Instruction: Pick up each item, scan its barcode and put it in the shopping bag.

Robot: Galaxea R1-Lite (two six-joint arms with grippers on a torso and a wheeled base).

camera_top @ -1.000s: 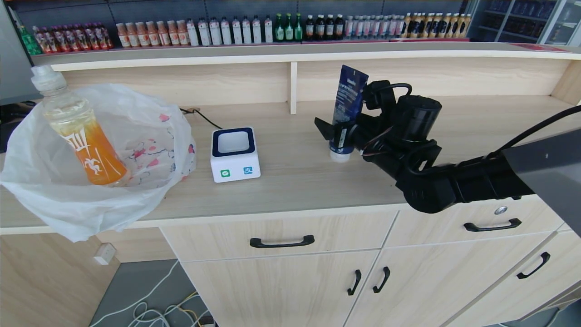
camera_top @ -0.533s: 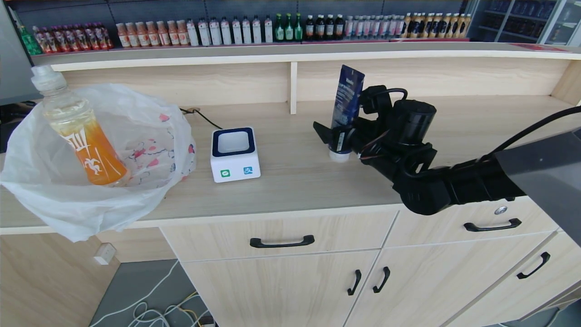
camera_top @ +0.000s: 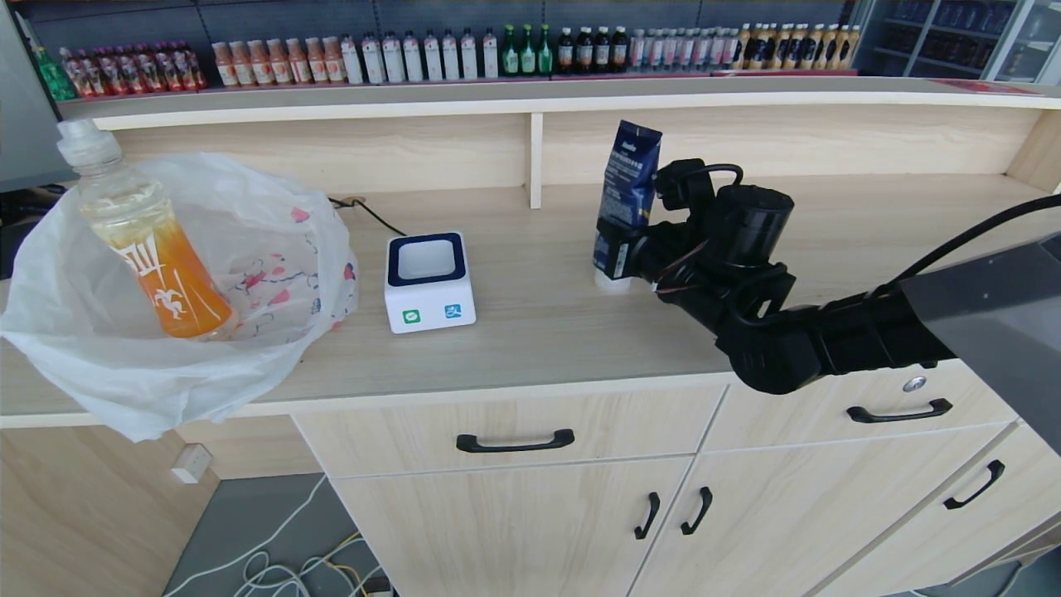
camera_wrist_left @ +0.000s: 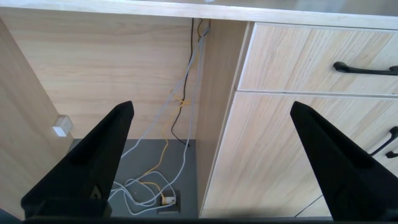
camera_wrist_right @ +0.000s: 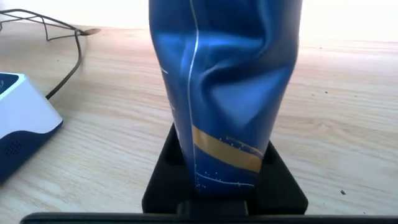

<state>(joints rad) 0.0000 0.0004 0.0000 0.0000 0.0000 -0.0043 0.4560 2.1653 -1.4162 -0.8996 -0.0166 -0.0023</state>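
Well, the right fingers [camera_top: 612,249] were clamped tight on the blue tube [camera_top: 627,186], low on its body, one finger on each side. What a squeeze: in the right wrist view the tube [camera_wrist_right: 224,93] was dented and creased between the black pads. It stood nearly upright, crimped end at 12 o'clock and white cap down at the worktop [camera_top: 530,323]. Whether the cap touched the wood or hung just above it, I could not tell.

Over at the tube's 9 o'clock sat the white scanner [camera_top: 429,282], its dark-rimmed window facing up and well apart from the tube. A black cable [camera_top: 373,217] ran from behind it toward 11 o'clock. The right wrist view caught a corner of the scanner [camera_wrist_right: 18,118] and that cable [camera_wrist_right: 62,56] on the wood.

Further out at the scanner's 9 o'clock, the white bag [camera_top: 273,249] slumped open at the end of the worktop, just beside the scanner. An orange drink bottle [camera_top: 141,232] stood in it, its cap leaning toward 11 o'clock above the bag's rim.

Down low, the left fingers [camera_wrist_left: 93,165] were spread wide with nothing between them, hanging in front of the cabinet [camera_wrist_left: 298,62] below the worktop, over loose wires [camera_wrist_left: 149,186] on the floor.
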